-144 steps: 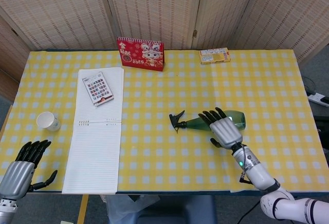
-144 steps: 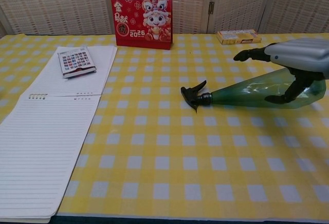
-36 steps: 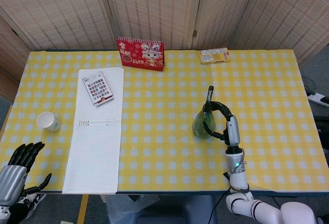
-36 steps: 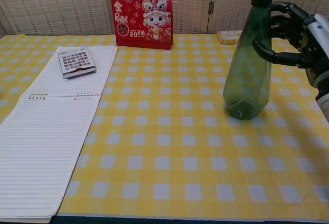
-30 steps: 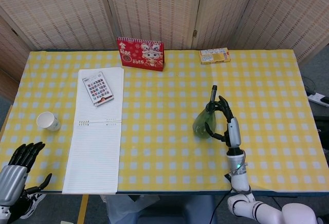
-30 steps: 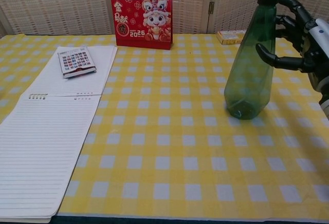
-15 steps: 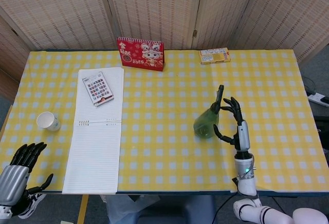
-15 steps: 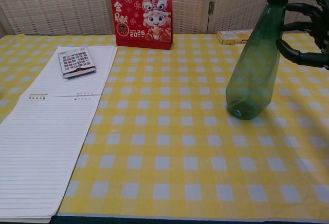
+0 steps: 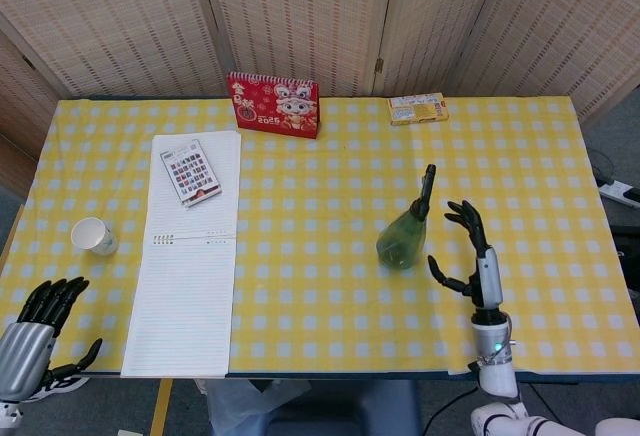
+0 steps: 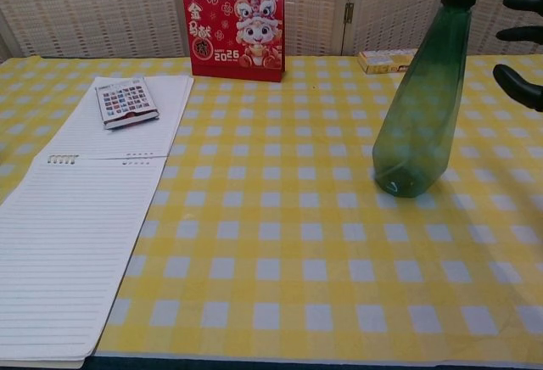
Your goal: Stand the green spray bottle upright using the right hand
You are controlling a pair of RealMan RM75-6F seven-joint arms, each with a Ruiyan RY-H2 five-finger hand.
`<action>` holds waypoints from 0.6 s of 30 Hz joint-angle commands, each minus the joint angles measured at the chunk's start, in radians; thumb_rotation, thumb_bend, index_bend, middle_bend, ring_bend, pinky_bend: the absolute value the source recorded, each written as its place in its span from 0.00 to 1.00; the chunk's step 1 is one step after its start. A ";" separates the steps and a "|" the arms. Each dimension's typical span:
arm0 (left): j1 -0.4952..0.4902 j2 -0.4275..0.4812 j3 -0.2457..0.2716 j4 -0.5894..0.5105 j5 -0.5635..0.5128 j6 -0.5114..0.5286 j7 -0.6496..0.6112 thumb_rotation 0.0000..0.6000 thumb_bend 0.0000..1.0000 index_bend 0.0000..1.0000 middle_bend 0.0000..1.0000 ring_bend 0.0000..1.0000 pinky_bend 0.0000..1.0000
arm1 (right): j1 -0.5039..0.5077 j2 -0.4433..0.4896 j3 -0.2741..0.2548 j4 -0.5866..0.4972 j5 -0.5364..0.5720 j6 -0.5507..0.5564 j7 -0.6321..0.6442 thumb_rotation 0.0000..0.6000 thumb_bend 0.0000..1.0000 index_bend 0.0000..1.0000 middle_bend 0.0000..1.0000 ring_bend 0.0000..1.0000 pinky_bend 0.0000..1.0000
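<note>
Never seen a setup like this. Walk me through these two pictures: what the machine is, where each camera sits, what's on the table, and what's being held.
This is a two-armed robot with human-like hands, steered remotely by a person. The head view looks down from above; the chest view looks across the table from lower down. The right hand is open, fingers spread, beside the green spray bottle but not touching it. The bottle stands on its base, unheld. The left hand waits at the near edge, holding nothing. Also on the yellow checked cloth: a red calendar, a notebook with a small card pack on it, a paper cup and a small box.
</note>
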 commanded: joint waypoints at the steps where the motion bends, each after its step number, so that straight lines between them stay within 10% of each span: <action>1: 0.001 -0.001 0.001 0.002 0.005 0.004 0.000 0.43 0.40 0.07 0.12 0.08 0.04 | -0.077 0.081 -0.048 -0.048 -0.081 0.137 0.005 1.00 0.37 0.00 0.15 0.20 0.00; 7: 0.006 -0.012 -0.001 0.004 0.017 0.021 0.020 0.43 0.40 0.07 0.12 0.08 0.03 | -0.174 0.229 -0.135 -0.077 -0.201 0.277 -0.176 1.00 0.37 0.00 0.15 0.17 0.00; 18: 0.022 -0.029 0.000 -0.004 0.033 0.045 0.082 0.42 0.40 0.07 0.12 0.08 0.03 | -0.301 0.625 -0.344 -0.376 -0.155 0.046 -0.634 1.00 0.37 0.09 0.18 0.13 0.00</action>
